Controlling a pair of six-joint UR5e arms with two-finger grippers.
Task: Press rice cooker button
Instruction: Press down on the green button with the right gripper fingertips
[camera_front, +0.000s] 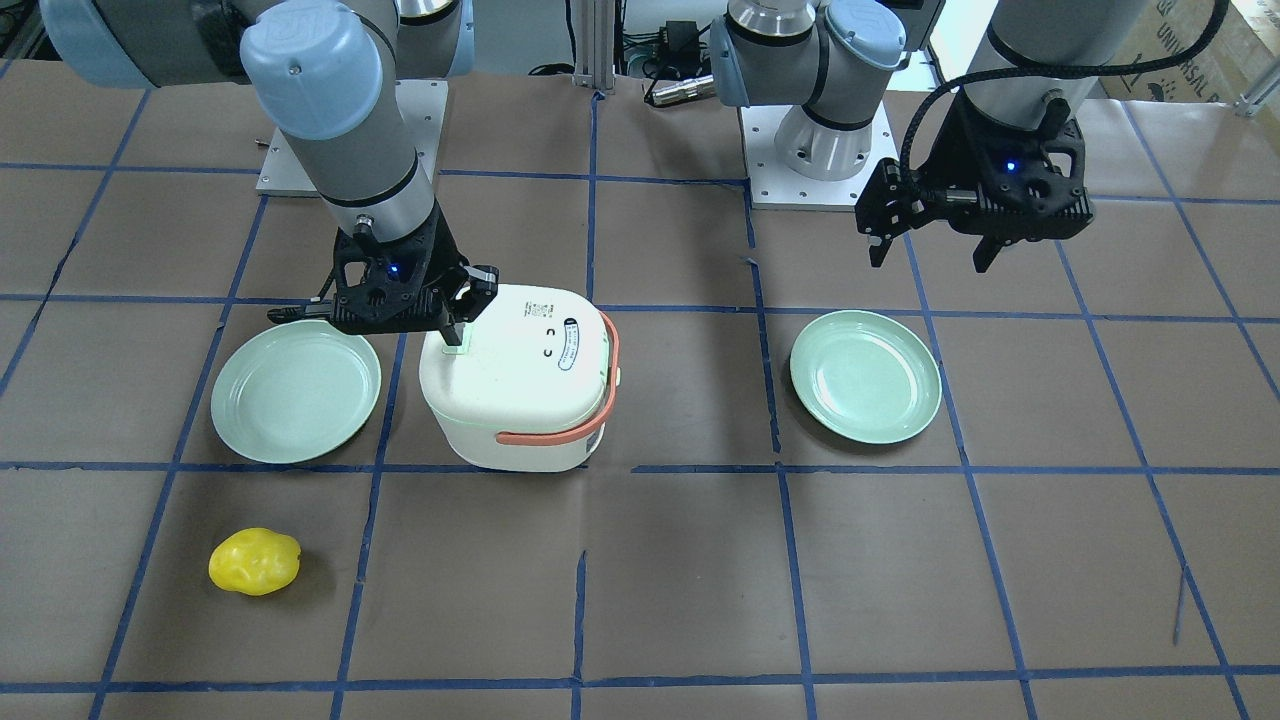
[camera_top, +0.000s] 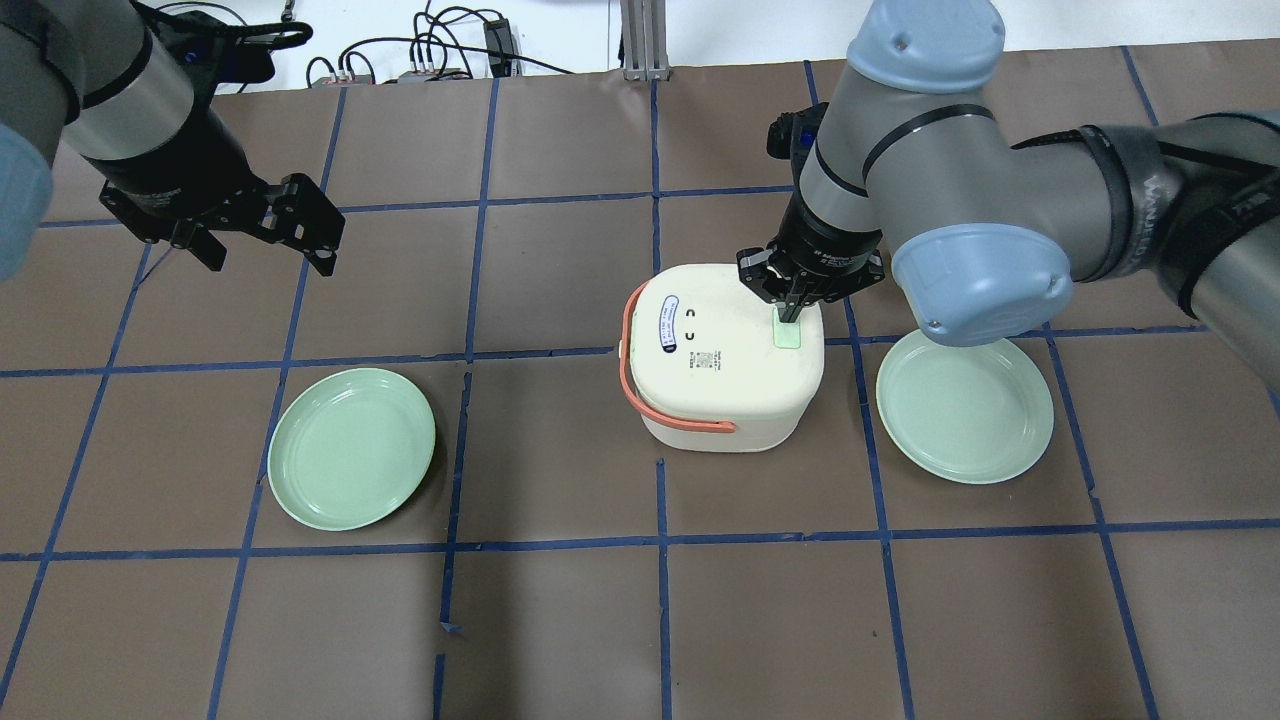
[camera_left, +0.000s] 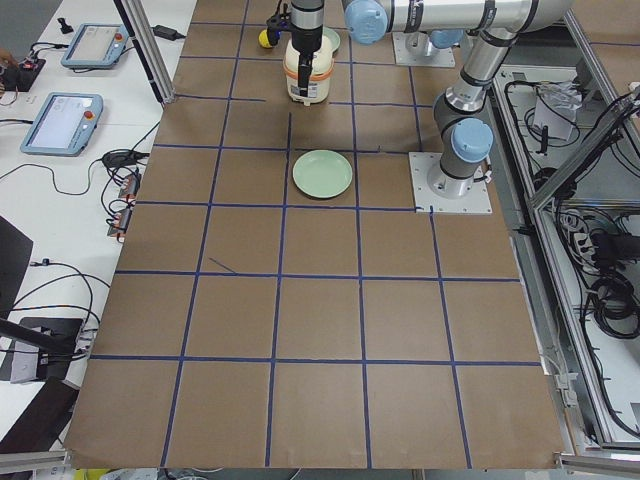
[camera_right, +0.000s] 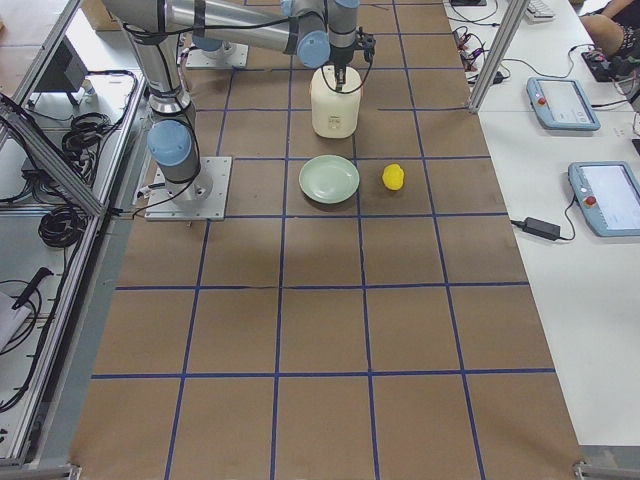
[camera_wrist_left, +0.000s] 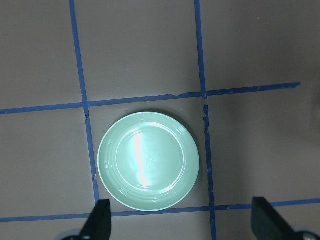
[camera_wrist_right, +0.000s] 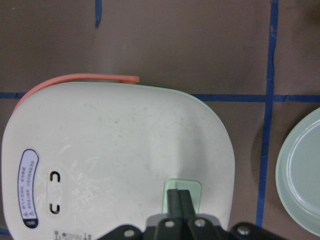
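The rice cooker is white with a coral handle and a small face mark on its closed lid; it stands mid-table. It also shows in the front view. A mint-green button sits on the lid's edge. My right gripper is shut, its fingertips pressed together down on that button; it shows from overhead and from the front. My left gripper is open and empty, held high above the table, far from the cooker; it also shows in the front view.
One mint-green plate lies on my left side, under the left wrist camera. A second plate lies right beside the cooker. A yellow lumpy object lies at the far right side of the table.
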